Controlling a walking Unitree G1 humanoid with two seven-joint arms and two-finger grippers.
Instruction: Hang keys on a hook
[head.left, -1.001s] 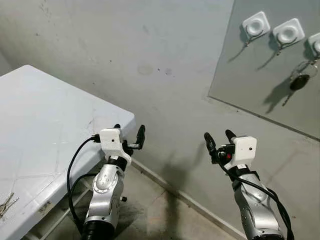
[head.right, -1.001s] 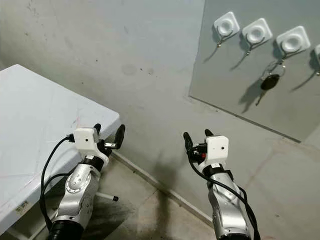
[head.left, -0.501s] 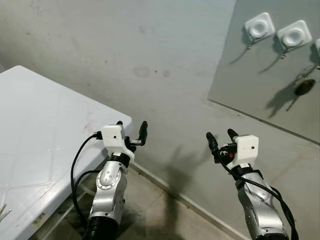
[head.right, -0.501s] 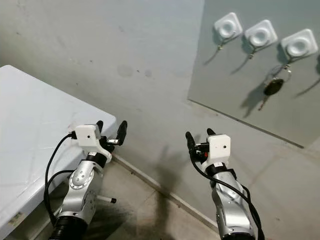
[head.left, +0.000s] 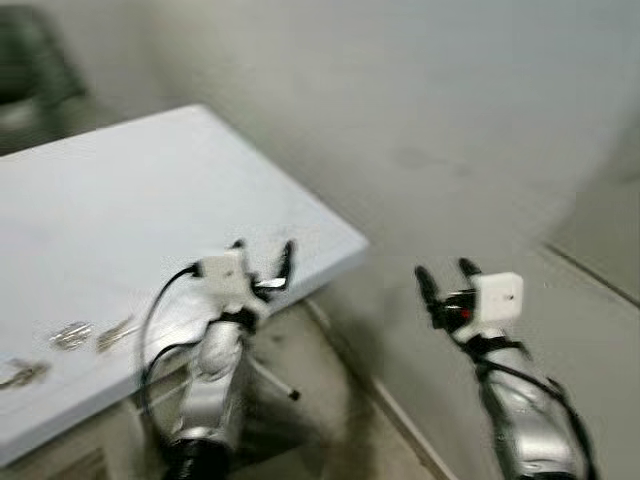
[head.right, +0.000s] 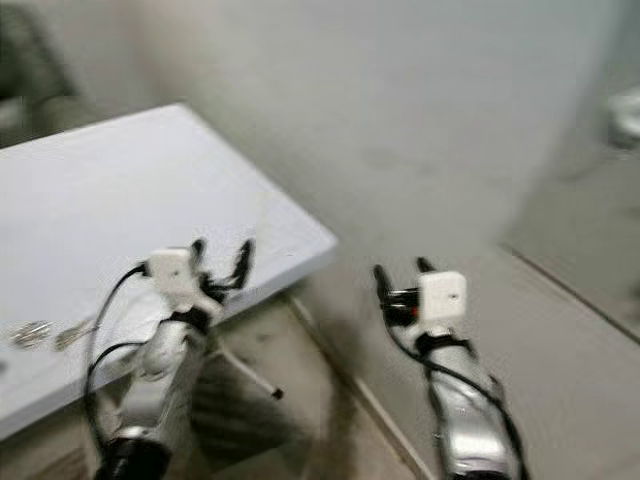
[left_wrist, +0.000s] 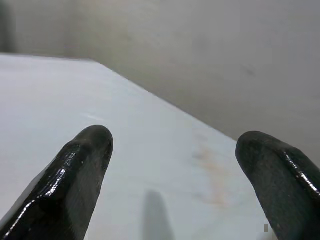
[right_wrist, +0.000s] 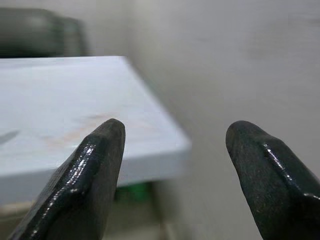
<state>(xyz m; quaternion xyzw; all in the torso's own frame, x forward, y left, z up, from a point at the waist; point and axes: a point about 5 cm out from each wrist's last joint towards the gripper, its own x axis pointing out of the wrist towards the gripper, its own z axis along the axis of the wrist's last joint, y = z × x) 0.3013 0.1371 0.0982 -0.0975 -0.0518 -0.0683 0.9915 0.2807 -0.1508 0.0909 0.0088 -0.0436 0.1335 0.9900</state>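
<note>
The picture is blurred by motion. Several small metal keys lie on the white table near its front left: one bunch, another and a third at the edge of the picture. My left gripper is raised over the table's near corner, open and empty, to the right of the keys. My right gripper is open and empty, held up in front of the wall. The grey hook panel is at the far right, with one white hook just visible.
A grey concrete wall runs behind the table. A dark chair-like shape stands beyond the table's far left. Bare floor lies between my arms, below the table's corner.
The whole view has swung to the left: the table takes up more of the picture, the keys on it have come into sight, and the hook panel has slid to the right edge. Both grippers stay open.
</note>
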